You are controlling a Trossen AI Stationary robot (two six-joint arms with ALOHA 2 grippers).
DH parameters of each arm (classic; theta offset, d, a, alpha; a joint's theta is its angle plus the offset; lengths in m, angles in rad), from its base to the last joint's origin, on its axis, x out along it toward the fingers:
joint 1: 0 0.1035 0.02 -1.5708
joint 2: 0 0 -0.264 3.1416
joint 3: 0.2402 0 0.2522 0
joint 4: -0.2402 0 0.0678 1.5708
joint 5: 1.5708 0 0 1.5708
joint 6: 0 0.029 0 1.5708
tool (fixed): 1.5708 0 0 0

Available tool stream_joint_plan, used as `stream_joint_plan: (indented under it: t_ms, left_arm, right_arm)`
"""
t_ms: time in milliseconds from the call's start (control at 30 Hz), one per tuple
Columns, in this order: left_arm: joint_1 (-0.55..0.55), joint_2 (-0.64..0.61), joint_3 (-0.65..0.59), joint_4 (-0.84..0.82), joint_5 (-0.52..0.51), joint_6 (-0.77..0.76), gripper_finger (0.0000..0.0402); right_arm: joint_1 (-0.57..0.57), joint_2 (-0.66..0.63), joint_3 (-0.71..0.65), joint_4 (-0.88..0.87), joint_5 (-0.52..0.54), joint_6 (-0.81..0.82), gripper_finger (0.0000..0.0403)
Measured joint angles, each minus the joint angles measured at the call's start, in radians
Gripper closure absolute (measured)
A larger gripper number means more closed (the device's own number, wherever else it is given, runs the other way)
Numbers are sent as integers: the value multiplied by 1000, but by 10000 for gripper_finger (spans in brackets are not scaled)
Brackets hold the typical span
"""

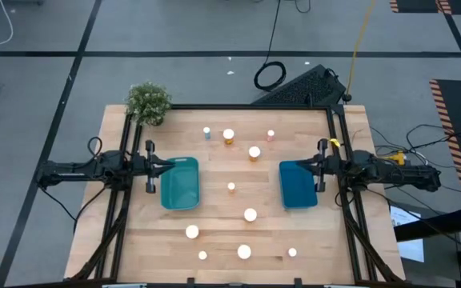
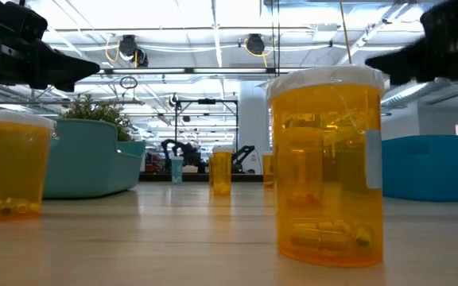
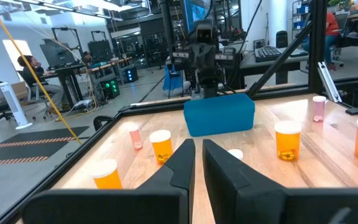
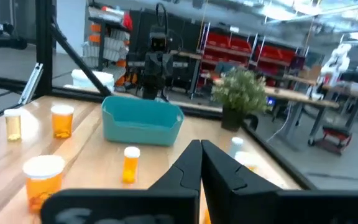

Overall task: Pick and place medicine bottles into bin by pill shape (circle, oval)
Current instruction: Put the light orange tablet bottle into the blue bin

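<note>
- Low view first: nearest to us stands a big amber bottle (image 2: pixel 328 163) with a white cap; the pills at its bottom look elongated, so we judge it an oval one, though we cannot be sure.
- Another amber bottle (image 2: pixel 13 165) stands at the near left edge, rounder bits showing inside.
- From above we count the near row still on the table (image 1: pixel 134 248): four white caps, among them one large cap (image 1: pixel 244 253) and a large cap (image 1: pixel 192 232) further left.
- Mid-table, a cap (image 1: pixel 250 214) and a small bottle (image 1: pixel 231 187) stand between the two bins.
- We see the teal bin (image 1: pixel 180 183) and the blue bin (image 1: pixel 298 183) holding nothing, so we judge that sorting has not begun.
- Our left gripper (image 1: pixel 169 166) hangs over the teal bin's outer edge, fingers nearly together around nothing; our right gripper (image 1: pixel 302 166) hangs likewise over the blue bin, fingers closed and empty.
- Farthest, four more bottles wait, including a pale blue one (image 1: pixel 207 133) and a pink one (image 1: pixel 270 135), near a potted plant (image 1: pixel 148 102).
- All ten bottles remain to place.
</note>
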Motion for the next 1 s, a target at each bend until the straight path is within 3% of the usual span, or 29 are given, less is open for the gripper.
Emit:
stream_joint_plan:
  t_ms: [300, 633, 1000]
  left_arm:
    - [0, 0, 0, 0, 0, 0, 366]
    - [0, 0, 0, 0, 0, 0, 366]
    - [0, 0, 0, 0, 0, 0, 366]
  right_arm:
    - [0, 199, 286, -123, 0, 135, 403]
    - [0, 516, 687, -436, 28, 317, 403]
    - [2, 655, 736, -443, 23, 386, 403]
